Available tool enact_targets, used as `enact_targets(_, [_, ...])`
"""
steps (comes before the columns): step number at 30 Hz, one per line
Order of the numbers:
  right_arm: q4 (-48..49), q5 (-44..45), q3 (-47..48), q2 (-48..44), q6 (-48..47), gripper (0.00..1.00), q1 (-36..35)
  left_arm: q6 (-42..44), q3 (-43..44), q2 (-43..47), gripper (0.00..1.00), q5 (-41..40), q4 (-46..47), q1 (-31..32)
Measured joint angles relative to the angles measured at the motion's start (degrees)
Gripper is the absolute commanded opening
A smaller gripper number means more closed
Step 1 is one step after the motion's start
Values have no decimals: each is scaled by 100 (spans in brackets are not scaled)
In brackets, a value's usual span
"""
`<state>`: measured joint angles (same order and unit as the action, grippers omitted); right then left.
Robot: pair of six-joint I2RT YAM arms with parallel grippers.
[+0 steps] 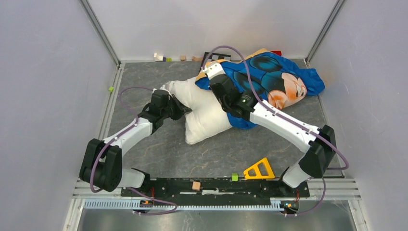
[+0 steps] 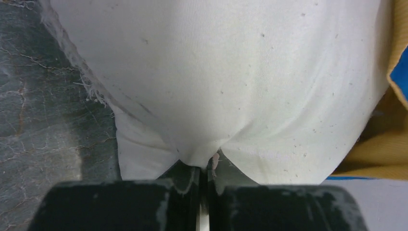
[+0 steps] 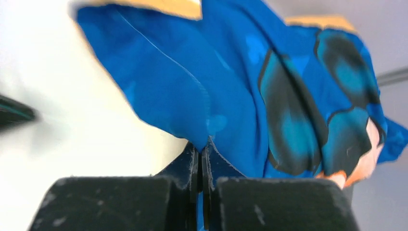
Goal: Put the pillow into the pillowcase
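Note:
The off-white pillow (image 1: 204, 113) lies mid-table, its right end inside the mouth of the pillowcase (image 1: 274, 79), which is blue with a cartoon mouse print and has an orange-yellow inner side. My left gripper (image 1: 185, 111) is shut on a pinch of the pillow's left edge; in the left wrist view the pillow (image 2: 231, 72) bulges above the gripper (image 2: 204, 166), with the pillowcase's orange lining (image 2: 380, 149) at the right. My right gripper (image 1: 208, 77) is shut on the pillowcase's open edge; in the right wrist view the blue pillowcase (image 3: 231, 96) is pinched in the gripper (image 3: 202, 151), with the pillow (image 3: 57, 96) to its left.
A yellow triangular piece (image 1: 259, 169), a green block (image 1: 235, 176) and a wooden cube (image 1: 196, 185) lie near the front rail. Several small blocks (image 1: 168, 58) sit along the back wall, and a green block (image 1: 110, 88) lies at the left edge. Walls enclose three sides.

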<state>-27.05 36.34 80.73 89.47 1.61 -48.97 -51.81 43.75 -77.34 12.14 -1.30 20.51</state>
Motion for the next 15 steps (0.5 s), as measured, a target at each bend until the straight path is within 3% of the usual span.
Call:
enact_targets(4, [-345, 24, 1266, 352, 42, 0, -549, -20, 44, -129, 2, -2, 96, 101])
enact_targets(9, [-846, -144, 2903, 1246, 57, 0, -1368, -24, 323, -114, 3, -459, -186, 669])
enact_targets(15, [-870, -660, 2752, 1681, 225, 3, -1071, -229, 278, 197, 2, -946, -671, 800])
